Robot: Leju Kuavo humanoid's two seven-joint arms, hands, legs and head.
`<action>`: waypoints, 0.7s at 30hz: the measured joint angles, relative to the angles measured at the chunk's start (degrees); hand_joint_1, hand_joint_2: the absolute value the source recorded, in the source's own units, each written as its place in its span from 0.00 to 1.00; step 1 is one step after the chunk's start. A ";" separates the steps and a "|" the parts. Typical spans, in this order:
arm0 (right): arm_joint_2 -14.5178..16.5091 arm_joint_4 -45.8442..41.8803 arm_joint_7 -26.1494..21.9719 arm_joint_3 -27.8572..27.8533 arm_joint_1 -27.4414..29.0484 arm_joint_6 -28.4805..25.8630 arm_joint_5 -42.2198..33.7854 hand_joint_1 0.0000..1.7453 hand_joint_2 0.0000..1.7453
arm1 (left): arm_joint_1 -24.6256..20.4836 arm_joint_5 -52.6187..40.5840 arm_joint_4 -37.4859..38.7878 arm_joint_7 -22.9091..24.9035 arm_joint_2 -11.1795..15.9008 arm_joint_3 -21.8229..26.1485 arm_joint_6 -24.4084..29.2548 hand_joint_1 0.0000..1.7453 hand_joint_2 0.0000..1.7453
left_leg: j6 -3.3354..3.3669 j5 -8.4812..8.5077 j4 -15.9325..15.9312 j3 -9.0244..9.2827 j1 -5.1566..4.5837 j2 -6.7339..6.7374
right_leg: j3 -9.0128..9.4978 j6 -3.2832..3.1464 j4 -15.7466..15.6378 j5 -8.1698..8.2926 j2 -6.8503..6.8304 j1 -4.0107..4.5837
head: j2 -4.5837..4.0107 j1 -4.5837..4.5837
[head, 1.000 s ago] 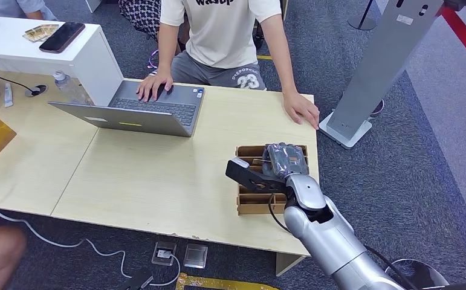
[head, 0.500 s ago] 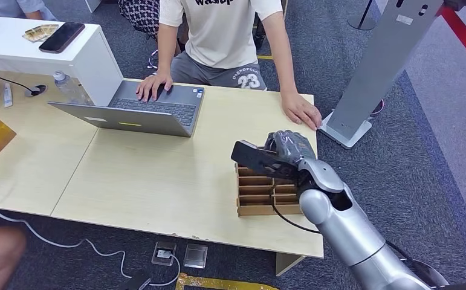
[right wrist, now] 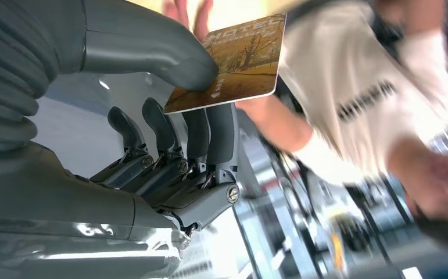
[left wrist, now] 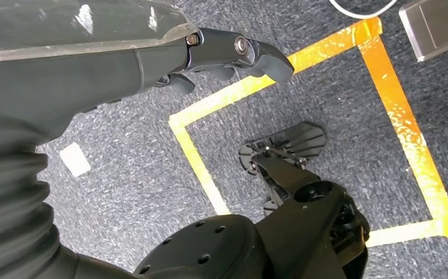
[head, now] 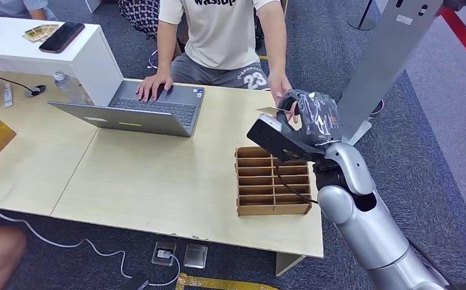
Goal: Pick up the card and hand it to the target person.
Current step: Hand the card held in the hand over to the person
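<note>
My right hand [head: 306, 115] is raised above the far right of the table and holds a brown printed card [right wrist: 239, 64] between thumb and fingers. In the head view the card [head: 268, 110] shows as a thin tan edge pointing toward the person. The person [head: 221, 36] in a cream T-shirt sits across the table; one of their hands [head: 278, 84] is lifted right beside the card, the other rests on the laptop. My left hand [left wrist: 221, 55] hangs over the floor, fingers curled in, holding nothing.
A wooden slotted card holder [head: 272, 181] stands on the table [head: 158, 175] below my right arm. An open laptop [head: 139, 109] sits at the far middle, a white shelf [head: 49, 51] with a phone at far left. A grey stand [head: 375, 66] rises at the right.
My right hand rose out of the card holder with the card and moved away toward the person. The person's hand lifted off the table edge to meet it.
</note>
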 joint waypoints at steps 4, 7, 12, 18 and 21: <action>1.51 4.91 -6.87 -1.05 -0.12 -8.45 0.71 0.84 1.00 | -0.30 -0.10 0.00 -0.25 -0.16 0.00 -0.28 0.00 1.00 | 0.00 0.00 0.00 -0.01 0.00 -0.01 | 0.00 0.00 0.00 0.00 -0.01 0.00 | 0.00 -0.01; 2.53 8.51 -11.07 -1.77 -0.30 -13.05 -0.14 0.84 1.00 | -0.53 -0.16 0.00 -0.37 -0.29 -0.02 -0.59 0.00 1.00 | 0.00 0.00 0.00 -0.01 0.00 -0.01 | 0.00 0.00 0.00 0.00 -0.01 0.00 | 0.00 0.01; 3.97 13.86 -17.72 -2.88 -0.50 -18.89 -4.18 0.84 1.00 | -0.96 -0.23 0.00 -0.43 -0.45 -0.02 -0.82 0.00 1.00 | 0.00 0.00 0.00 -0.02 0.00 -0.04 | -0.01 0.00 0.00 0.00 -0.03 0.00 | 0.00 0.01; 5.46 19.69 -20.34 -3.29 -0.85 -20.76 -7.26 0.00 1.00 | -1.05 -0.23 0.00 -1.72 -0.52 -0.02 -1.42 0.00 0.75 | 0.00 0.00 0.00 -0.02 0.00 -0.04 | 0.00 0.00 0.00 0.00 -0.04 0.00 | 0.00 -0.02; 5.93 21.43 -20.49 -3.44 -0.88 -20.62 -8.33 0.00 1.00 | -1.04 -0.25 0.00 -2.58 -0.52 -0.02 -1.61 0.00 0.00 | 0.00 0.00 0.00 -0.02 0.00 -0.03 | 0.00 0.00 0.00 0.00 -0.03 0.00 | 0.00 0.00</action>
